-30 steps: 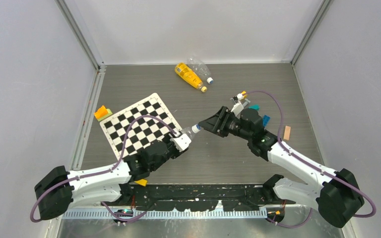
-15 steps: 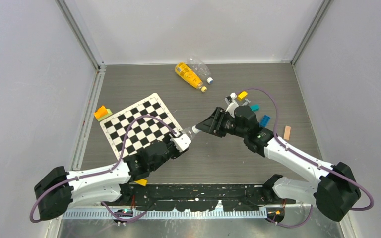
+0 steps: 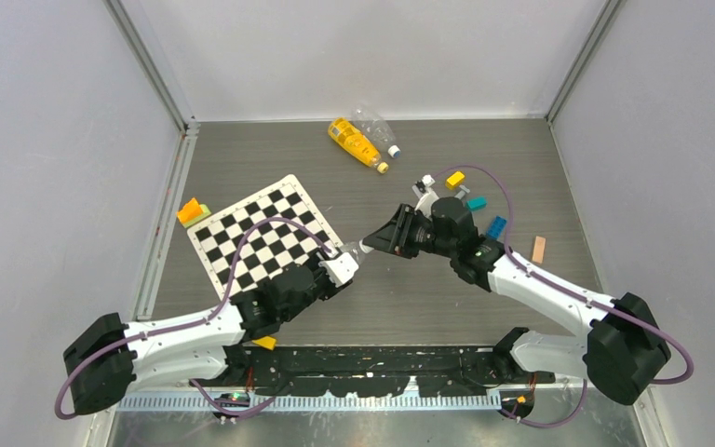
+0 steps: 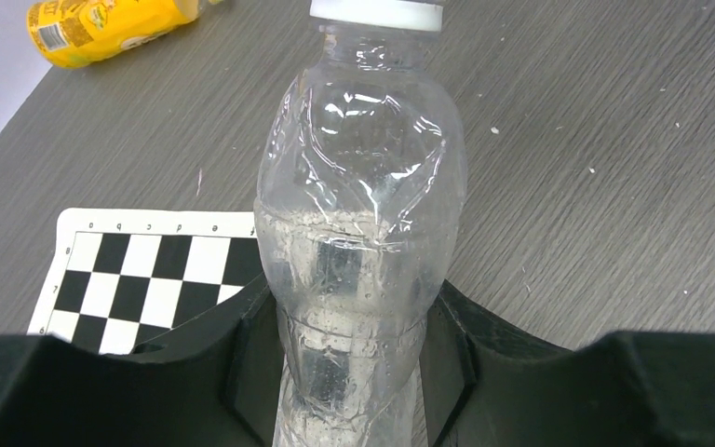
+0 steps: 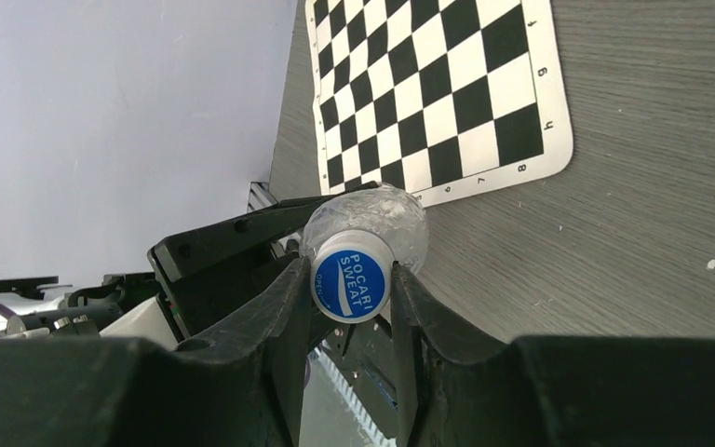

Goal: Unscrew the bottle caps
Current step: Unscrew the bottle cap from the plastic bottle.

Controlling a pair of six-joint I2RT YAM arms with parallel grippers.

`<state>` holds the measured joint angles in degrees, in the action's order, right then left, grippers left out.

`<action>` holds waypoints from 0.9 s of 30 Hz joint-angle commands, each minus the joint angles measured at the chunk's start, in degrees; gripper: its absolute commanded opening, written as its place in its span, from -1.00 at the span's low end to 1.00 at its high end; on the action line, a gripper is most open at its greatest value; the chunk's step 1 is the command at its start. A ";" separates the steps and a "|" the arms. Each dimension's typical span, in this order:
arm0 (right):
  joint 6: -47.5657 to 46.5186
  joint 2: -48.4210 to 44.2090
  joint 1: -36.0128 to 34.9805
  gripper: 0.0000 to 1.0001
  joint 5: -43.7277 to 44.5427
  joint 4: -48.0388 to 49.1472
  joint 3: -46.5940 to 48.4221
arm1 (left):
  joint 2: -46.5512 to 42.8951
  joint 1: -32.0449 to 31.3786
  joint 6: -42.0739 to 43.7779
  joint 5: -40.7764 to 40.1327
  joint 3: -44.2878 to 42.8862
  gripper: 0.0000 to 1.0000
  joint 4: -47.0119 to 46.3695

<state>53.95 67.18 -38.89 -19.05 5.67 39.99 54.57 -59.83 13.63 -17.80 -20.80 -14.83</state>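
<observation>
Handling of the clear bottle (image 4: 358, 233) and its cap (image 5: 351, 286)

The clear bottle was held between the two arms, apparently lifted off the table (image 3: 400, 298), just beside a corner of the chessboard mat (image 3: 261, 233). The left gripper (image 4: 354, 321) was clamped around its lower body, a jaw pressed into each side. It looked empty and light. Its walls were thin and crinkled, so a hard squeeze would likely buckle it or let it twist. The low band where those jaws sat seemed the soundest hold.

The right gripper (image 5: 349, 279) pinched the cap, one finger against each side of its rim, with the blue printed top facing the wrist camera. The cap looked rigid but small and smooth. I judged slipping the main risk, so the hold belonged squarely on its side wall.

Bare table lay under and around the bottle, and the enclosure walls stood well apart. The mat lay flat and posed no obstacle. A yellow-orange bottle (image 3: 356, 142) and a second clear one (image 3: 372, 122) lay together at the far edge. A blue block (image 3: 496, 226) and a yellow block (image 3: 455, 179) sat near the right arm.
</observation>
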 commanded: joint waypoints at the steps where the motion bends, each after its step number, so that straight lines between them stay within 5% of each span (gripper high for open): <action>1: -4.77 -3.02 -0.48 -0.79 -2.84 4.35 -0.71 | -2.23 -0.21 -0.76 2.06 -2.10 -1.00 -2.39; 10: -16.17 -3.62 -0.48 -0.90 -10.52 7.59 -5.25 | -3.41 1.40 -4.24 15.81 -7.62 -1.00 8.67; 20: -22.53 -1.78 -0.48 -0.90 -15.66 7.99 -5.73 | -6.76 16.60 -13.15 42.57 -8.23 -1.00 9.86; 23: -22.32 -2.10 -0.48 -0.90 -13.83 7.54 -5.55 | -5.97 18.16 -13.23 44.77 -8.52 -1.00 9.96; 27: -22.30 -4.31 -0.48 -0.51 -11.51 5.11 -4.61 | -5.54 18.17 -12.77 42.92 -8.22 -1.00 9.45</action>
<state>34.76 64.51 -38.68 -31.62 15.25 34.81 49.58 -42.24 2.94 21.96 -25.17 1.39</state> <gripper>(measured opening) 0.378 0.486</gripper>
